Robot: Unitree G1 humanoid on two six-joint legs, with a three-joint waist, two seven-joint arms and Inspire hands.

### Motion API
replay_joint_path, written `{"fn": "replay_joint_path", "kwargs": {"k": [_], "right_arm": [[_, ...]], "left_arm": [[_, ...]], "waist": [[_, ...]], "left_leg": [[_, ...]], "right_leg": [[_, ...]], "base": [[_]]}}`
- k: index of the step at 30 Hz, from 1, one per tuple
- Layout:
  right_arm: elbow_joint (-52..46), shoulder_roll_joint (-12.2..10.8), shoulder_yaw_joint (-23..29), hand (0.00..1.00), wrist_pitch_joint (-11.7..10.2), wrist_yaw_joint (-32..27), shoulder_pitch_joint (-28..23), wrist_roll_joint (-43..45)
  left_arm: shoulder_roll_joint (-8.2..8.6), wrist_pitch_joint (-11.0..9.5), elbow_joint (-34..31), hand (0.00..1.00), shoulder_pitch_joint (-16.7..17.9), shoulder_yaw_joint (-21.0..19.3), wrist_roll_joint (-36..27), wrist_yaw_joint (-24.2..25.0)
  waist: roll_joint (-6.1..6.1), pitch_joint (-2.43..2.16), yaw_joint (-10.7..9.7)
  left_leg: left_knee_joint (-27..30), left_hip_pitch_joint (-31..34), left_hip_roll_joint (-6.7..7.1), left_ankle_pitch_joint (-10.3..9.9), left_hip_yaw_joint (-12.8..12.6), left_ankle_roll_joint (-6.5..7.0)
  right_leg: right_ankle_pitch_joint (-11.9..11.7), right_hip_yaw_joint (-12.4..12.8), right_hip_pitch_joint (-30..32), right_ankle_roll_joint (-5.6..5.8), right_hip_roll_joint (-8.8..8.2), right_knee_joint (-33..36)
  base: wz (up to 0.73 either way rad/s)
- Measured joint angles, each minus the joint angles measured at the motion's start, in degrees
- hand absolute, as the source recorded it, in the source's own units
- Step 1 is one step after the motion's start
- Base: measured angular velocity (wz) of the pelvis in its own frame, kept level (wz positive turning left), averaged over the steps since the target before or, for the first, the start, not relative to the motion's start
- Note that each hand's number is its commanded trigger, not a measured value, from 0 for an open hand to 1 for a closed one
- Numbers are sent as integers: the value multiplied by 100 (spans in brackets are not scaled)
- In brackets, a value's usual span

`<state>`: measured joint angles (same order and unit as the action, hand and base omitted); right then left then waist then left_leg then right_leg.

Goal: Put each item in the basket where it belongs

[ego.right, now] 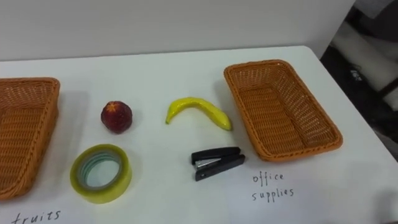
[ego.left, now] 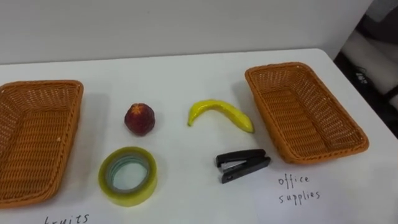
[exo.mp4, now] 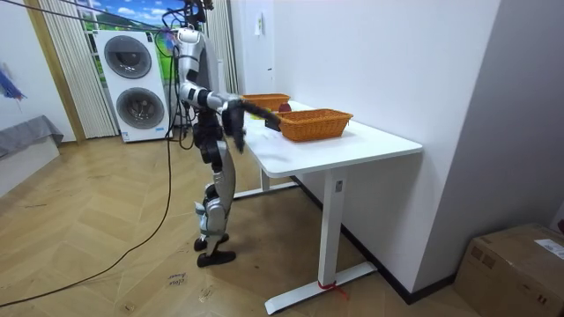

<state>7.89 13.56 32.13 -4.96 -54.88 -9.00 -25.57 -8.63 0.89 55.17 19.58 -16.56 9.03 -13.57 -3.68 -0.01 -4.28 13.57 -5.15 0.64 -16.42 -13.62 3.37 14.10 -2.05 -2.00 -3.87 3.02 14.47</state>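
**Four things are waiting on the table between two baskets**

The red peach (ego.left: 139,119), the banana (ego.left: 221,114), the roll of yellow tape (ego.left: 128,177) and the black stapler (ego.left: 242,165) are all lying on the white table (ego.left: 186,74), outside the baskets. The peach is sitting just behind the tape, with a small gap between them. The banana is lying right of the peach, and a wide strip of bare table is showing between the two. The banana's right tip is coming near the left wall of the office basket (ego.left: 298,118) but is not touching it. The stapler is lying in front of the banana, just beside that basket's near left corner. A paper label (ego.left: 298,188) is lying in front of the basket.

The fruit basket (ego.left: 76,118) is standing at the left, well apart from the peach and tape. Another label (ego.left: 67,219) is peeking in at the bottom.

Behind everything, bare table is running back to the wall. The table's right edge is passing close by the office basket.

In the room view the robot is standing at the table's long side, with open wood floor behind it. Its right hand (exo.mp4: 270,121) is reaching over the table near the baskets. It is too small and dark to tell whether the fingers are spread or curled.
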Motion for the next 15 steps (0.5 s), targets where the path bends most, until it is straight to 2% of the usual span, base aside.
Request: {"fn": "replay_joint_path", "kwargs": {"k": [3, 8, 13, 15], "right_arm": [[-486, 46, -33, 0, -51, -120, 15, 140], [-690, 50, -177, 0, -76, -163, 137, 204], [-1115, 52, -182, 0, -75, -157, 239, 832], [-1185, 92, -183, 0, -141, -142, 409, 1148]], "left_arm": [[-10, 1, 38, 0, -6, 1, 2, 0], [-41, 0, 218, 0, -25, 104, -47, 20], [-41, 9, 262, 0, 22, 104, 46, 24], [-41, 0, 269, 0, 4, 105, 57, 24]], "waist": [[-6, -3, 55], [-38, -18, 118], [-111, 7, 190], [-161, 26, 209]], "left_leg": [[-5, 29, 0, 0, 2, -1], [-41, 34, 4, 4, 81, 1], [-85, 54, 4, 18, 180, 14], [-70, 62, 2, 20, 236, 10]], "right_leg": [[0, -23, 11, 0, -5, -20], [-22, -106, -16, 4, -6, -30], [-35, -220, -16, -6, -7, -52], [-55, -266, -51, -18, -9, -90]], "base": [[1], [5], [11], [12]]}}
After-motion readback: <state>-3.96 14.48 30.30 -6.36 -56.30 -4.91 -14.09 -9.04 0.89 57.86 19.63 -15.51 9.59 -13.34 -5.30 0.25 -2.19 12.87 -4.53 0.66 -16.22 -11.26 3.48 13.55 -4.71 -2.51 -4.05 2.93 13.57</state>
